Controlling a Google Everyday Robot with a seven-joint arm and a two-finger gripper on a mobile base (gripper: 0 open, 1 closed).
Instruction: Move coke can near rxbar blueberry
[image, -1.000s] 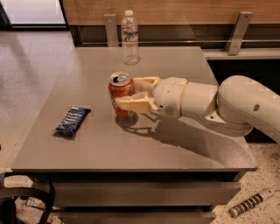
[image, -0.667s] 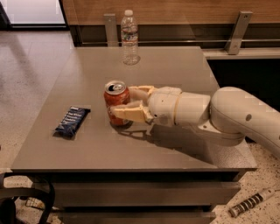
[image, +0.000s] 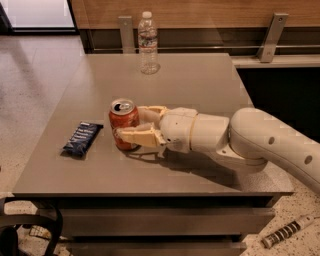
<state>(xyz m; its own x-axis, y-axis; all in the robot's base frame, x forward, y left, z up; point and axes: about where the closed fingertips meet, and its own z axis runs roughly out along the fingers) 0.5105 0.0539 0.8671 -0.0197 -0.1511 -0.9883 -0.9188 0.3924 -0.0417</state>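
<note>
I have my cream claw (image: 132, 123) pinching the small red-orange aluminium coke can (image: 122, 120); the can stands upright on the grey tabletop (image: 200, 85), near the flat dark navy-blue rxbar blueberry (image: 82, 139) but not touching it; a clear plastic water bottle (image: 148, 42) stands well apart, near the far edge.

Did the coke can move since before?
Yes. Held in the claw, the coke can moved closer to the rxbar blueberry, which stayed put.

End effector (image: 131, 123) clamps upright coke can (image: 123, 122), near rxbar blueberry (image: 83, 138).
</note>
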